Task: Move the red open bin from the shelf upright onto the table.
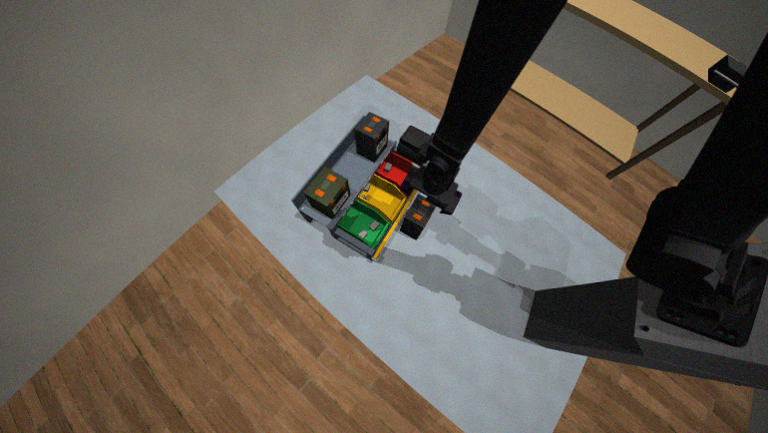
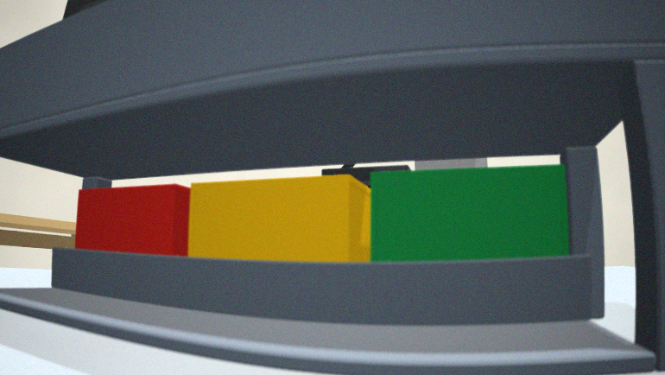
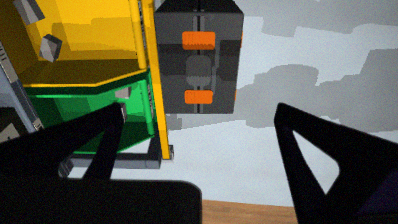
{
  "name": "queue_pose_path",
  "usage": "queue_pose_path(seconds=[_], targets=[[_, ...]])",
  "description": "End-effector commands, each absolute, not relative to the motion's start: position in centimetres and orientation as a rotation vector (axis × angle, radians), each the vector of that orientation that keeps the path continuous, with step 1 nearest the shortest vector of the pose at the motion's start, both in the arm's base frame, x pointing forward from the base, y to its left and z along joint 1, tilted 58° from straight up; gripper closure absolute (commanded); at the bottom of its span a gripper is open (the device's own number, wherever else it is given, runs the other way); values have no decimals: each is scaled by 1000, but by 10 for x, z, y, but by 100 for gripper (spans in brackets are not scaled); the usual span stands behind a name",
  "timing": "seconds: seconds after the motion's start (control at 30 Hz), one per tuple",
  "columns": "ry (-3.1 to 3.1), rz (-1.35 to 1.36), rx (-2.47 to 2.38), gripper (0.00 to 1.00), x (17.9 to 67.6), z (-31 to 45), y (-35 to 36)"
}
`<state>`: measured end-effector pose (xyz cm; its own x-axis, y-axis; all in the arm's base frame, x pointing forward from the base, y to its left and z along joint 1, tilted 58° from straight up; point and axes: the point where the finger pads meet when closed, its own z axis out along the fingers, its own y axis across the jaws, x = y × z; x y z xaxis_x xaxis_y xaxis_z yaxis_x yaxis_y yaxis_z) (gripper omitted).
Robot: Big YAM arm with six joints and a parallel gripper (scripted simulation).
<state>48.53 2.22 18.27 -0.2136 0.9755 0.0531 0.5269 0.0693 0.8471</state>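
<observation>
The red open bin (image 1: 394, 168) sits on the grey shelf (image 1: 344, 186), at the end of a row with a yellow bin (image 1: 382, 197) and a green bin (image 1: 364, 223). In the exterior view the red bin (image 2: 132, 219) stands upright at the left of the row behind the shelf lip. My gripper (image 3: 198, 111) is open and empty. It hangs above the shelf's front edge beside the red bin, over a dark case with orange latches (image 3: 200, 60). The wrist view shows the yellow bin (image 3: 85, 35) and green bin (image 3: 95, 107), not the red one.
Two more latched cases stand on the shelf top: a dark one (image 1: 371, 135) and an olive one (image 1: 326, 192). A dark case (image 1: 417, 216) sits on the grey mat by the shelf front. A wooden bench (image 1: 607, 80) stands behind. The arm base (image 1: 693, 290) is at the right.
</observation>
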Motion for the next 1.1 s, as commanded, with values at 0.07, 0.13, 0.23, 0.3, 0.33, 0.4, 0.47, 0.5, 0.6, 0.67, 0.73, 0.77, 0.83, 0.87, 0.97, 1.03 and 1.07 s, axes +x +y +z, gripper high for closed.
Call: queue_pose_path(seconds=[0.07, 0.13, 0.23, 0.3, 0.33, 0.4, 0.47, 0.5, 0.6, 0.67, 0.73, 0.77, 0.83, 0.87, 0.97, 1.03, 1.07], targets=[[1797, 1053, 1491, 0, 494, 181, 25], [1799, 1056, 1491, 0, 496, 180, 28], [1796, 1055, 1495, 0, 499, 178, 27], [1794, 1054, 1497, 0, 501, 176, 26], [1797, 1055, 1495, 0, 502, 176, 28], [1800, 1057, 1493, 0, 504, 174, 30], [1798, 1055, 1495, 0, 507, 172, 30], [1795, 1053, 1498, 0, 508, 171, 28], [1796, 1053, 1497, 0, 510, 170, 29], [1802, 1054, 1492, 0, 511, 169, 32], [1801, 1056, 1493, 0, 513, 167, 33], [1800, 1055, 1495, 0, 514, 166, 32], [1794, 1051, 1499, 0, 517, 165, 30], [1795, 1052, 1499, 0, 517, 164, 30], [1801, 1055, 1494, 0, 520, 162, 34], [1798, 1053, 1497, 0, 521, 162, 33], [1796, 1051, 1499, 0, 522, 161, 31]])
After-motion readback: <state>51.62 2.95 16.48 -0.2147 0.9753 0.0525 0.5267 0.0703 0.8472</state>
